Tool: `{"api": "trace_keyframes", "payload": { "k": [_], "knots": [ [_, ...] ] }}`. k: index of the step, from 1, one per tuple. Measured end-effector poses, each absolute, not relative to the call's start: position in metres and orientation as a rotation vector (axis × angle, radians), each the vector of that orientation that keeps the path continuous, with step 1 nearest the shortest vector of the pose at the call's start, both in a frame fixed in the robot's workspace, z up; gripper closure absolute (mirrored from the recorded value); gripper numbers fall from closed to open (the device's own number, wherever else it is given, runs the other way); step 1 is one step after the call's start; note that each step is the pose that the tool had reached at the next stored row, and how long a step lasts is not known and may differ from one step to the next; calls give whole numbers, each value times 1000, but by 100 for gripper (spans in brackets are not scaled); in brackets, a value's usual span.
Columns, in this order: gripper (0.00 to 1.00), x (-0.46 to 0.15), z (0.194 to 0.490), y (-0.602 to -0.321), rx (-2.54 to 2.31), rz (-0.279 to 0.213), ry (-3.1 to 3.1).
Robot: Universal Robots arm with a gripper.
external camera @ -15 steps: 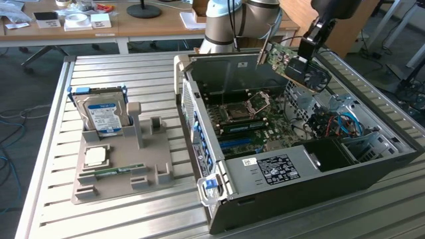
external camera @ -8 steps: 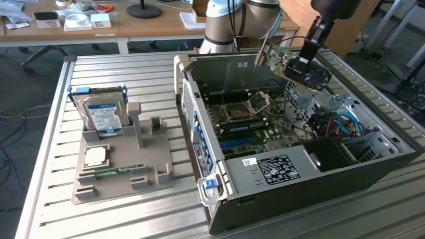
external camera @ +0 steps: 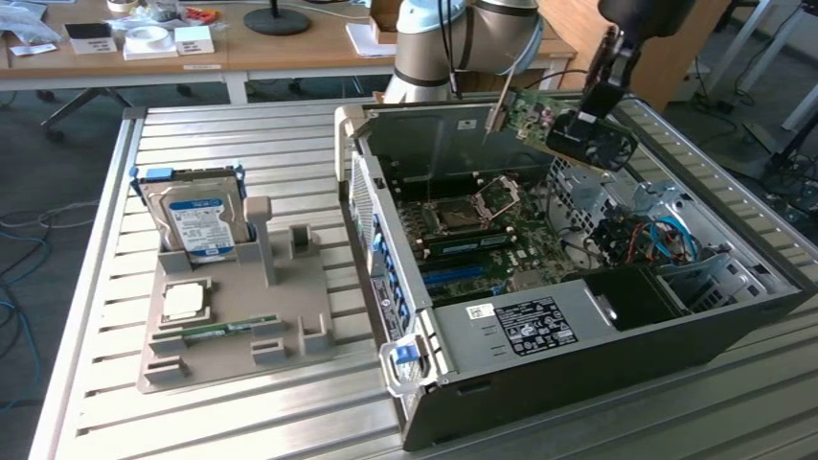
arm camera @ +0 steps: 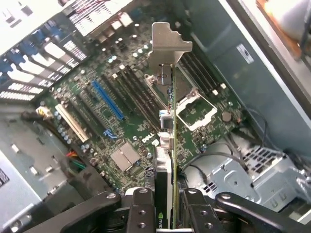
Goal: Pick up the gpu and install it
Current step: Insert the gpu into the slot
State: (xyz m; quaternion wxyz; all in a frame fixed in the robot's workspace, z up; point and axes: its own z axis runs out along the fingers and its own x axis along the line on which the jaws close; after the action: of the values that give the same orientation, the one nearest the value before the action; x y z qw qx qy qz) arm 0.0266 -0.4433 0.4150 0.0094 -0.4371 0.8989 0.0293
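Exterior view: the arm's gripper (external camera: 585, 120) pinches the gpu (external camera: 562, 129) and holds it in the air over the far part of the open computer case (external camera: 576, 383). The card is tilted, with its silver end bracket (external camera: 501, 110) toward the exterior view's left and its black cooler toward the right. It hangs well apart from the motherboard (external camera: 492, 240) on the case floor. There is open room over the CPU socket (external camera: 480, 204). On the exterior view's right, a drive cage with blue cables (external camera: 654, 235) crowds the space, and the grey power supply (external camera: 550, 321) takes up the near end. On the slatted metal table (external camera: 205, 144), well to the left of the case, a grey holder (external camera: 224, 355) carries an upright hard drive (external camera: 198, 225), a processor chip (external camera: 187, 301) and a RAM stick (external camera: 224, 332).

Wrist view: the gpu (arm camera: 173, 145) appears edge-on, a thin green line running away from the gripper (arm camera: 172, 216), whose fingers (arm camera: 141, 208) press on either face of the card. The bracket (arm camera: 167, 43) stands at its far tip, over the motherboard (arm camera: 121, 121). From here the card's line can be read against the board. The blue expansion slot (arm camera: 107, 99) and the white slot (arm camera: 73, 121) lie off to one side of the card's edge, not beneath it. The exterior view instead gives the card's height over the case and its tilt.
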Motion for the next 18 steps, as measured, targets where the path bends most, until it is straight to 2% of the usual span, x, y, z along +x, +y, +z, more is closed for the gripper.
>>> {"api": "trace_keyframes", "payload": {
  "k": [18],
  "knots": [
    [73, 27, 415, -443, -1772, 95, 2581]
  ]
}}
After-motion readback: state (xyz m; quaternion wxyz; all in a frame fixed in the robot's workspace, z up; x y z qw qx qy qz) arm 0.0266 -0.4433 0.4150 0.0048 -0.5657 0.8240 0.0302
